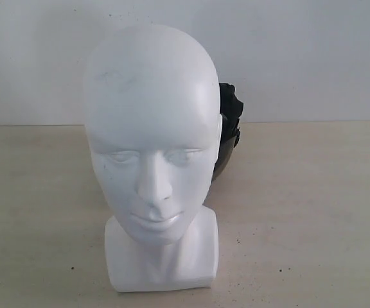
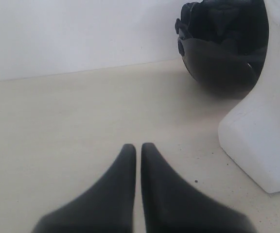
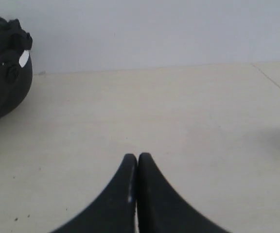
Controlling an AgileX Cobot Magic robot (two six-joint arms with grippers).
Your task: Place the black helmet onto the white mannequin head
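Note:
The white mannequin head (image 1: 151, 147) stands upright near the table's front, facing the exterior camera; its squarish base (image 2: 261, 141) shows in the left wrist view. The black helmet (image 1: 229, 131) lies on the table behind the head, mostly hidden by it. It shows more fully as a dark rounded shell with padding in the left wrist view (image 2: 222, 48) and at the edge of the right wrist view (image 3: 4, 68). My left gripper (image 2: 138, 146) is shut and holds nothing, some way from the base. My right gripper (image 3: 137, 156) is shut over bare table, well apart from the helmet.
A pale beige table (image 1: 313, 218) runs back to a white wall (image 1: 300, 58). A seam or table edge (image 3: 271, 80) crosses the corner of the right wrist view. Neither arm shows in the exterior view.

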